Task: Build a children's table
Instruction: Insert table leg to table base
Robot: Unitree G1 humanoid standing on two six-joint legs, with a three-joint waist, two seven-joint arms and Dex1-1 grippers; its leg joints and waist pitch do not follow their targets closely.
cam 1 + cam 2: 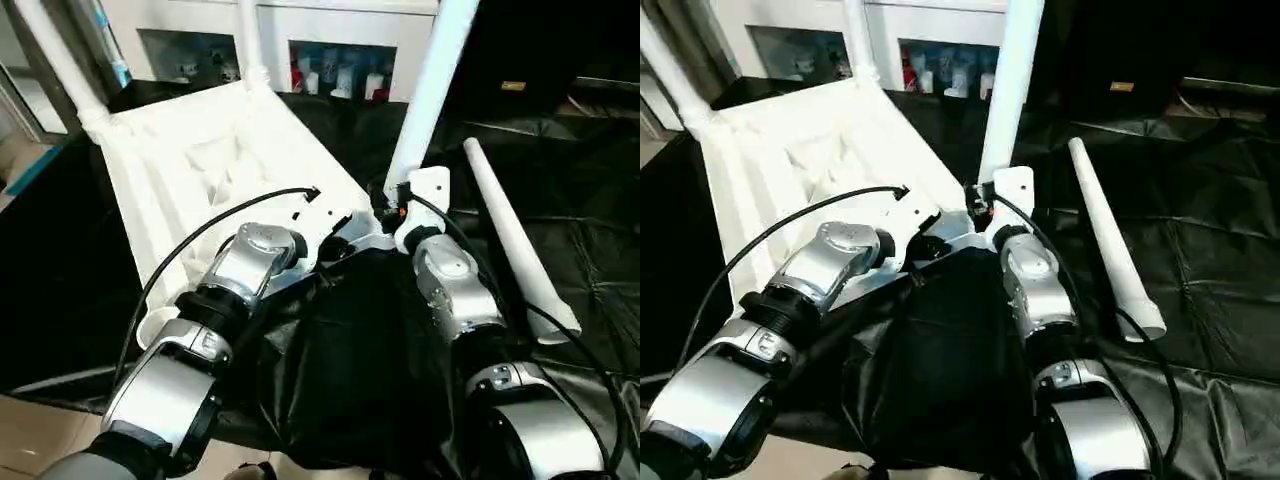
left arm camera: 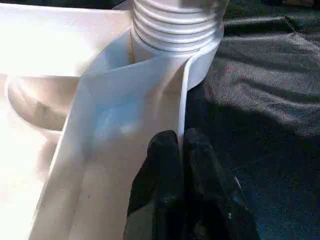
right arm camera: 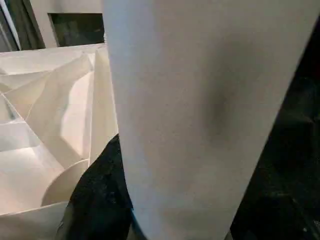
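The white table top (image 1: 200, 170) lies upside down on the black cloth, ribbed underside up. Two legs stand in its far corner sockets (image 1: 60, 60) (image 1: 248, 40). A third leg (image 1: 430, 80) stands upright at the near right corner, its ribbed end (image 2: 175, 25) seated in the socket. My right gripper (image 1: 397, 215) is closed around this leg near its base, and one black finger (image 3: 100, 200) shows beside the tube (image 3: 200, 100). My left gripper (image 2: 181, 150) is shut on the thin rim wall of the table top just below that corner. A loose leg (image 1: 510, 240) lies on the cloth to the right.
A white cabinet with glass doors (image 1: 340, 60) holding bottles stands behind the table top. The black cloth (image 1: 580, 200) covers the work surface, with folds bunched between my forearms. Light floor (image 1: 30, 430) shows at the near left.
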